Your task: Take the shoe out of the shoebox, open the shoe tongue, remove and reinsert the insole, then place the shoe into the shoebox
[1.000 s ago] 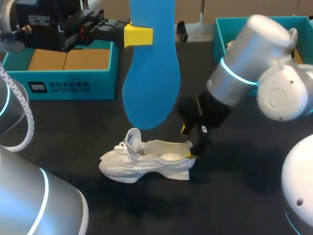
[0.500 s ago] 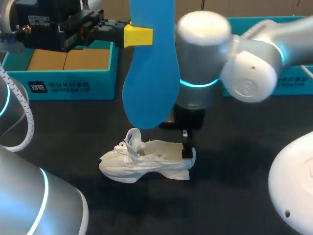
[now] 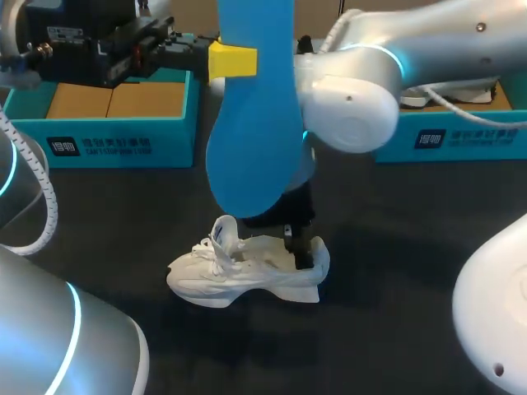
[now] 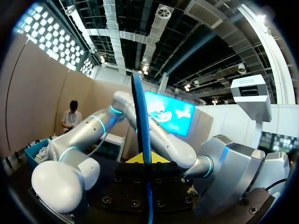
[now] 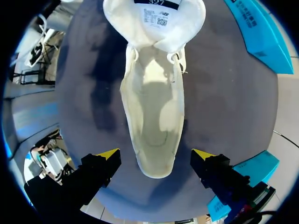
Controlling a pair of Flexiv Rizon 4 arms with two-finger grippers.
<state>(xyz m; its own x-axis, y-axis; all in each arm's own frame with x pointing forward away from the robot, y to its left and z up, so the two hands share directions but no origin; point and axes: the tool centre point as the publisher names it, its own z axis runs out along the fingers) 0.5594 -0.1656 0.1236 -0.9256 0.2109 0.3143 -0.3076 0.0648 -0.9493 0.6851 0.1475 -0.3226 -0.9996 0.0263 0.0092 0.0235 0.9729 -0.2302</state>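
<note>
A white shoe lies on its sole on the black table, toe to the left, tongue pulled up. High above it hangs the blue insole, with my left gripper shut on its upper part. In the left wrist view the insole stands edge-on between the yellow tips of the left gripper. My right gripper hangs over the shoe's heel, partly hidden by the insole. In the right wrist view the right gripper stands open, its fingers either side of the heel of the shoe.
A teal shoebox with brown card inside stands at the back left, under my left arm. A second teal box stands at the back right behind my right arm. Bare black table lies in front of the shoe.
My right arm has swung left, bringing its open gripper from beside the heel to above it. The left arm and insole have not moved.
</note>
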